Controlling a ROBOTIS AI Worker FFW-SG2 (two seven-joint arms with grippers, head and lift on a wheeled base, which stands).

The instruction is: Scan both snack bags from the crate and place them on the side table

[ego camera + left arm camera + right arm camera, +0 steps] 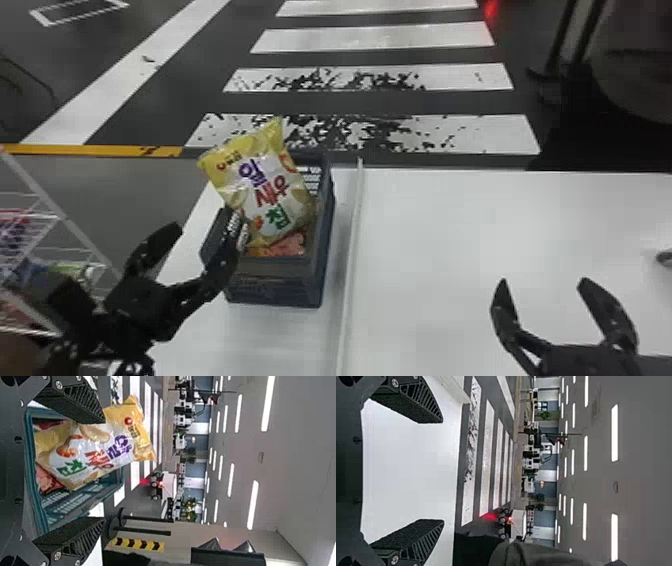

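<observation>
A yellow and white snack bag (270, 190) stands tilted in the dark blue crate (277, 292), its top above the rim. Beneath it, a reddish-orange packet (290, 244) shows inside. My left gripper (202, 242) is open at the crate's left side, one finger near the rim. In the left wrist view the snack bag (93, 453) and crate (29, 471) lie beyond the open left gripper (104, 471), which holds nothing. Over the white table on the right, my right gripper (542, 282) is open; the right wrist view shows the gripper (443, 471) with nothing between its fingers.
A raised white edge (350, 260) runs between the crate's surface and the white table (450, 240) on the right. At the far left is a white wire rack (55, 217) with items on it. A dark object (664, 258) touches the right border.
</observation>
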